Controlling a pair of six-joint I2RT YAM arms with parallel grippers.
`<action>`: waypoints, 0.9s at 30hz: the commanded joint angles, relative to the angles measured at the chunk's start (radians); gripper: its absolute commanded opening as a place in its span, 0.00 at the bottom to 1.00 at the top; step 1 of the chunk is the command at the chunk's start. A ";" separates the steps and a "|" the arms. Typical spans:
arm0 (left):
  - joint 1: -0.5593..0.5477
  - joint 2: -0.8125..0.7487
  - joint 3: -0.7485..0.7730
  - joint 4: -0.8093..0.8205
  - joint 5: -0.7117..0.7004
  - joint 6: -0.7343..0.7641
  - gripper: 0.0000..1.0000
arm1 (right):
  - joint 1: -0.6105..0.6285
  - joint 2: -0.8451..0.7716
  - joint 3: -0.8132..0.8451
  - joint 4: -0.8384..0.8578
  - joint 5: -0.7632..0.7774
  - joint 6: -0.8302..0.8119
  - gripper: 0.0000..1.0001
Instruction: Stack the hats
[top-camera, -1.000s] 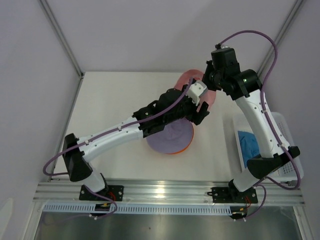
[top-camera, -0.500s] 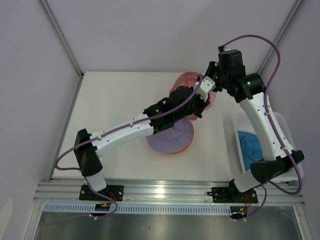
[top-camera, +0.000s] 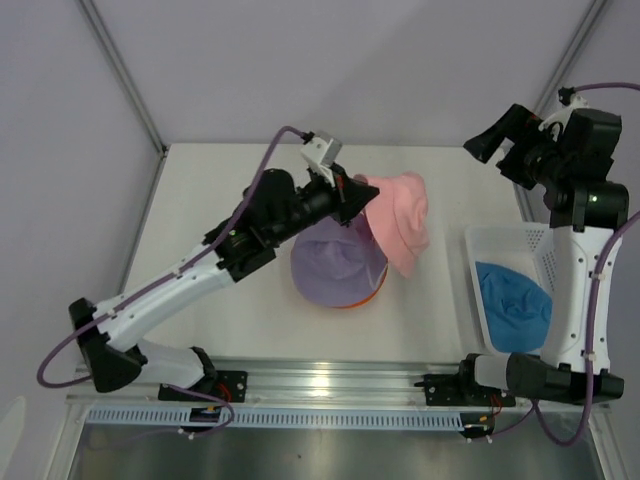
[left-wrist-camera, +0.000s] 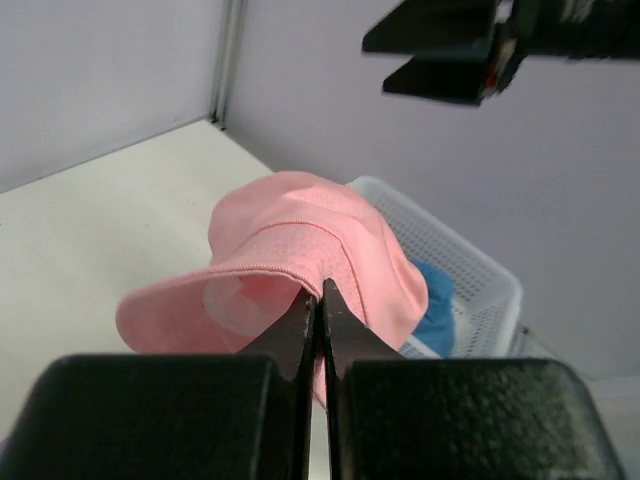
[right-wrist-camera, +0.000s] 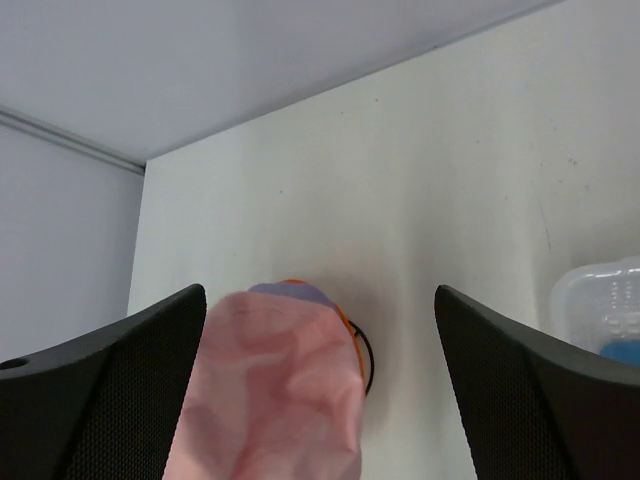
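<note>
My left gripper (top-camera: 362, 196) is shut on the brim of the pink hat (top-camera: 405, 222), which hangs in the air just right of the stack; in the left wrist view the closed fingertips (left-wrist-camera: 320, 292) pinch the pink hat (left-wrist-camera: 300, 240) at its brim seam. The pale purple hat (top-camera: 335, 262) lies on the orange hat (top-camera: 368, 298), of which only the rim shows. The blue hat (top-camera: 514, 305) lies in the basket. My right gripper (top-camera: 492, 146) is raised high at the far right, open and empty; from it I look down on the pink hat (right-wrist-camera: 280, 400).
A white slotted basket (top-camera: 500, 245) stands at the right edge of the table. A black cord loop shows beside the stacked hats. Grey walls close in the table at the back and on both sides.
The left gripper closed on the pink hat and carried it up and leftward. The right gripper let go of the hat, opened wide and swung up and away to the right.
</note>
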 joint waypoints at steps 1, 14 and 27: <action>0.032 -0.123 -0.071 0.068 0.063 -0.092 0.01 | -0.020 -0.067 -0.147 0.052 -0.108 -0.034 1.00; 0.098 -0.403 -0.441 0.088 -0.043 -0.144 0.01 | 0.003 -0.313 -0.766 0.485 -0.328 0.190 1.00; 0.245 -0.530 -0.630 -0.058 -0.144 -0.350 0.01 | 0.228 -0.244 -0.837 0.501 -0.160 0.145 1.00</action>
